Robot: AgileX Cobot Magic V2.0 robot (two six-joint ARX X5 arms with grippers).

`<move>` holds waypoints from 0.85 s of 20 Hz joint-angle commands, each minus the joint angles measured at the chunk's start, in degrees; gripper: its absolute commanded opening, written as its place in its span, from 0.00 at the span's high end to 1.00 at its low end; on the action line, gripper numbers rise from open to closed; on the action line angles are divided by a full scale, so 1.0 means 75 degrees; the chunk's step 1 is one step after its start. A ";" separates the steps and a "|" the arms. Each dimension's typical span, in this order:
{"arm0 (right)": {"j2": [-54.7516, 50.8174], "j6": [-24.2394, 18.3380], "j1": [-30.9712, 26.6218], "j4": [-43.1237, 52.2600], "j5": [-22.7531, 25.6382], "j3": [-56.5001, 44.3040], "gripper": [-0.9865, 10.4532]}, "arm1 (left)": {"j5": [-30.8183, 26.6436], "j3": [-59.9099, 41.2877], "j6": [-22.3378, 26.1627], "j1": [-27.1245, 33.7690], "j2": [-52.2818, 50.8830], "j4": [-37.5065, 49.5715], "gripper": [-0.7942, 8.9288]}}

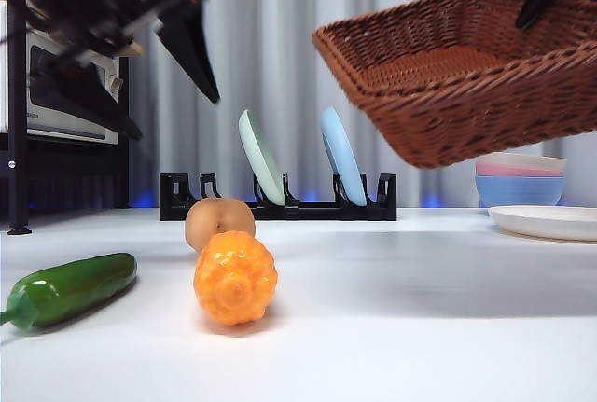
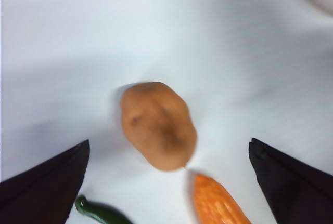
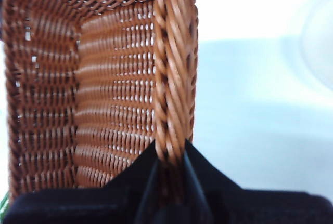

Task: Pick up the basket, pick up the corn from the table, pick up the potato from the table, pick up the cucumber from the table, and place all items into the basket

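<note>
The reddish-brown wicker basket (image 1: 466, 71) hangs tilted in the air at the upper right, empty inside, with my right gripper (image 3: 170, 167) shut on its braided rim (image 3: 171, 68). On the white table (image 1: 420, 327) lie the bumpy orange corn (image 1: 235, 278), the tan potato (image 1: 219, 220) just behind it, and the dark green cucumber (image 1: 70, 288) at the left. My left gripper (image 1: 177, 43) hovers open high above them at the upper left. In its wrist view the potato (image 2: 157, 125) lies between the spread jaws, with the corn (image 2: 216, 203) and the cucumber (image 2: 99, 212) at the picture's edge.
A black dish rack (image 1: 280, 204) holding a green plate (image 1: 261, 158) and a blue plate (image 1: 343, 155) stands at the back. Stacked bowls (image 1: 520, 178) and a white plate (image 1: 550, 222) sit at the right. A dark shelf with an appliance (image 1: 65, 94) is at the far left.
</note>
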 commanded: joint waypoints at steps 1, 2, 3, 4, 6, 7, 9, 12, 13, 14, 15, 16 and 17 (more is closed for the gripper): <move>-0.0175 0.0000 -0.0017 -0.0041 0.0297 0.0003 0.92 | -0.0154 0.0536 -0.0029 -0.0105 0.0842 -0.0341 0.39; -0.0242 -0.0006 -0.0026 -0.0105 0.0323 0.0003 0.92 | -0.0160 0.0775 -0.0044 -0.0163 0.1201 -0.0373 0.39; -0.0262 -0.0006 -0.0026 -0.0122 0.0321 0.0003 0.92 | -0.0166 0.0918 -0.0055 -0.0213 0.1460 -0.0353 0.39; -0.0274 -0.0006 -0.0026 -0.0128 0.0321 0.0003 0.92 | -0.0262 0.1058 -0.0128 -0.0268 0.1711 -0.0353 0.39; -0.0277 -0.0006 -0.0026 -0.0131 0.0318 0.0003 0.92 | -0.0586 0.1221 -0.0230 -0.0399 0.2171 -0.0300 0.39; -0.0274 -0.0003 -0.0026 -0.0128 0.0315 0.0003 0.92 | -0.0603 0.1250 -0.0277 -0.0437 0.2314 -0.0239 0.39; -0.0277 -0.0003 -0.0026 -0.0128 0.0315 0.0003 0.92 | -0.0627 0.1250 -0.0399 -0.0527 0.2565 -0.0070 0.39; -0.0274 -0.0003 -0.0026 -0.0128 0.0318 0.0003 0.92 | -0.0667 0.1250 -0.0431 -0.0592 0.2917 -0.0009 0.40; -0.0277 -0.0006 -0.0026 -0.0128 0.0318 0.0003 0.92 | -0.0708 0.1250 -0.0423 -0.0615 0.2996 0.0017 0.40; -0.0277 -0.0006 -0.0026 -0.0128 0.0318 0.0003 0.92 | -0.0717 0.1250 -0.0425 -0.0618 0.3031 0.0023 0.41; -0.0277 -0.0006 -0.0026 -0.0128 0.0318 0.0003 0.92 | -0.0740 0.1250 -0.0423 -0.0627 0.3031 0.0050 0.46; -0.0274 -0.0006 -0.0026 -0.0128 0.0318 0.0003 0.92 | -0.0734 0.1250 -0.0358 -0.0667 0.3031 0.0114 0.64; -0.0274 -0.0003 -0.0026 -0.0125 0.0318 0.0003 0.92 | -0.0714 0.1250 -0.0216 -0.0697 0.3031 0.0166 0.83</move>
